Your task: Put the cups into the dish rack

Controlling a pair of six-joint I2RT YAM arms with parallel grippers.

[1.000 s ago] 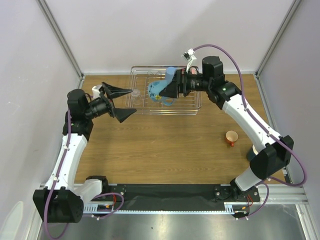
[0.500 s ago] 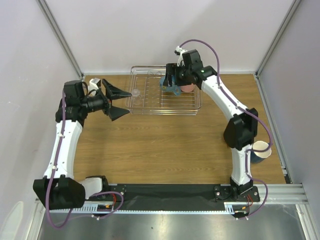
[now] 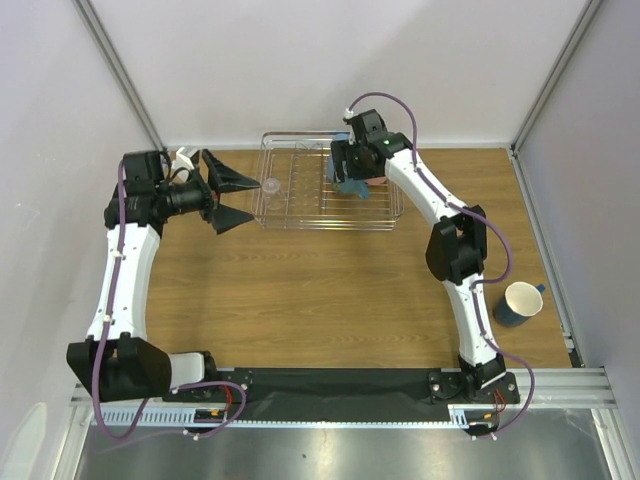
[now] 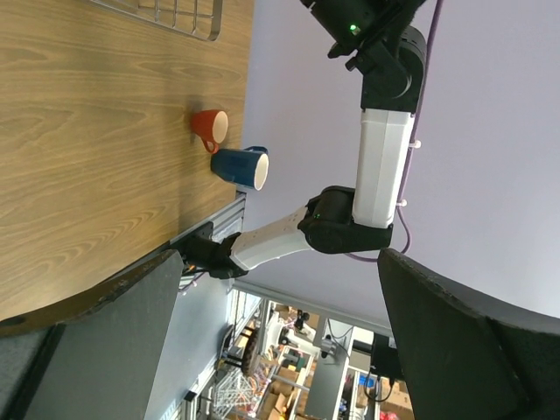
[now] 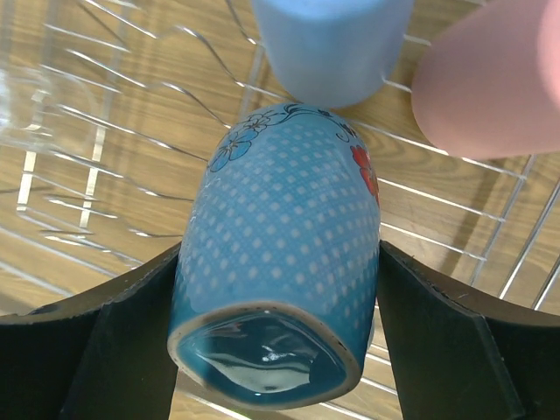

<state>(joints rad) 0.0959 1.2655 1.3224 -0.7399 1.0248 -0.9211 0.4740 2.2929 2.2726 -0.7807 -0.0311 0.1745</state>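
The dish rack [image 3: 300,208] sits at the far middle of the table [image 3: 320,290]. Over the right half of the rack, the right gripper [image 3: 348,180] is clamped on a blue dotted cup [image 5: 280,254] painted with flowers. Its two fingers [image 5: 114,350] press against opposite sides of the cup. The cup's glazed base faces the wrist camera and its other end points down toward the rack wires. Whether it touches the wires cannot be told.

Just beyond the dotted cup, also inside the rack, stand a light blue tumbler [image 5: 332,39] and a pink tumbler [image 5: 490,79] next to each other. A clear glass [image 3: 271,186] is at the rack's left end.

Just outside the rack's left end hangs the left gripper [image 3: 252,198]. Its jaws are spread wide with nothing between them, and the upper fingertip is much higher than the clear glass.

Well away from the rack, toward the near right of the table, a dark blue mug [image 3: 518,303] with a white inside stands upright. In the left wrist view a small orange cup [image 4: 210,129] stands just beside the mug, on the side nearer the rack.
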